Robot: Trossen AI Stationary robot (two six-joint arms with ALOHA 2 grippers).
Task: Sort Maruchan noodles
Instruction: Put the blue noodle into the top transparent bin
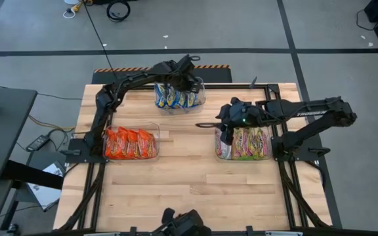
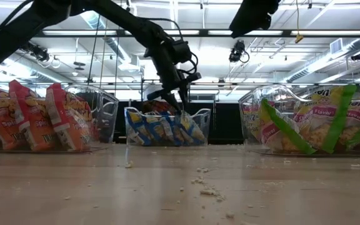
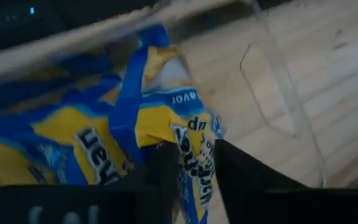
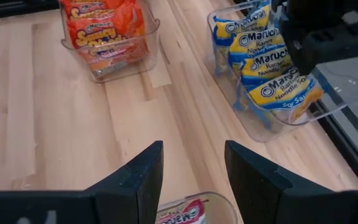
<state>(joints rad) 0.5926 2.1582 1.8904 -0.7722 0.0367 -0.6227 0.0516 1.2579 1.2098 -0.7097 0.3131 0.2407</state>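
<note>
Blue-and-yellow noodle packets (image 1: 174, 98) stand in a clear bin (image 4: 348, 87) near the table's far edge. My left gripper (image 3: 196, 171) reaches down into that bin's right end and is partly open at a blue-and-yellow packet (image 3: 166, 118). Orange-red packets (image 1: 131, 143) stand in a bin at the table's left. Mostly yellow, green and pink packets (image 1: 249, 143) fill a bin at the right. My right gripper (image 4: 192, 168) hovers open over that bin's left end, touching nothing. My left gripper has its two fingers apart around a blue-and-yellow packet's crinkled edge (image 3: 194, 146). It comes from above, pointing down into the bin (image 2: 179, 103). The packet stands among the others at the bin's right end (image 4: 284, 93); whether its lower end rests on the bin's floor is hidden.
Bare wood lies between the three bins (image 1: 182, 164). Noodle crumbs (image 2: 206, 189) are scattered on the table's middle. The bins' clear walls (image 2: 199, 122) rise about as high as the packets. The left arm's links (image 1: 130, 82) arch over the table's far-left part.
</note>
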